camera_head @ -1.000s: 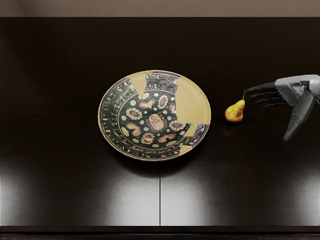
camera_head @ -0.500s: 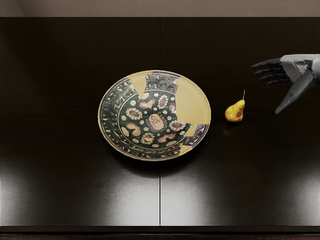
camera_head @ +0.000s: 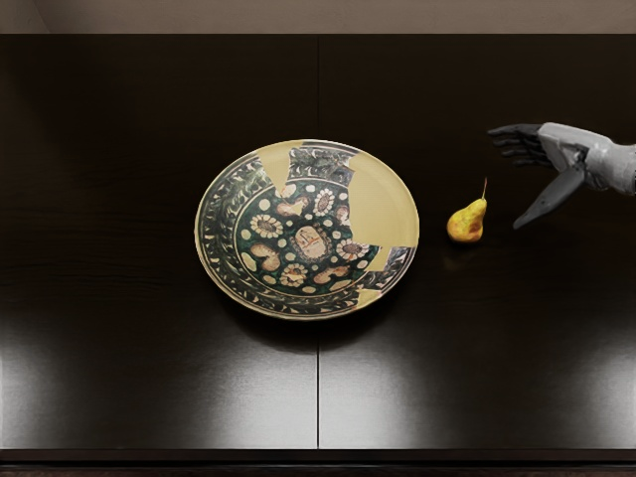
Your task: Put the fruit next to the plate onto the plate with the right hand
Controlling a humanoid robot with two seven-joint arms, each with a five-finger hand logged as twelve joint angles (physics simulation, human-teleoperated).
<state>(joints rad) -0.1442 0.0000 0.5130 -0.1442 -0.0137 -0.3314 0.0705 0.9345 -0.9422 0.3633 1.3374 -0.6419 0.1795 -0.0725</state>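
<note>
- Golden-yellow for the pear [camera_head: 466,223]: lying on the dark glossy surface [camera_head: 149,378] just right of the plate [camera_head: 390,204], apart from its rim, stem tilted up and to the right. Same spot and same pose as a second ago.
- Grey and black for the right robot hand [camera_head: 552,154]: reaching in from the right edge, above and to the right of the pear in the picture, not touching it. Fingers spread and pointing left, thumb angled down towards the fruit, nothing held.
- A second ago: lower, with fingertips just beside the pear's stem. Half a second ago: lifted up and pulled back to the right. Now: at about that raised height, shifted a little left, back towards the fruit.
- Meaning for the task, as a judgement: no grasp made yet. Looks like a fresh approach from higher up after a first reach from the side. Left to do: closing round the pear, lifting, carrying left, setting down.
- Ceramic plate, cream with dark green and blue patterned patches and small flower-like motifs: flat on the surface near the centre, holding nothing at all.
- No other container in sight. Left arm out of view.
</note>
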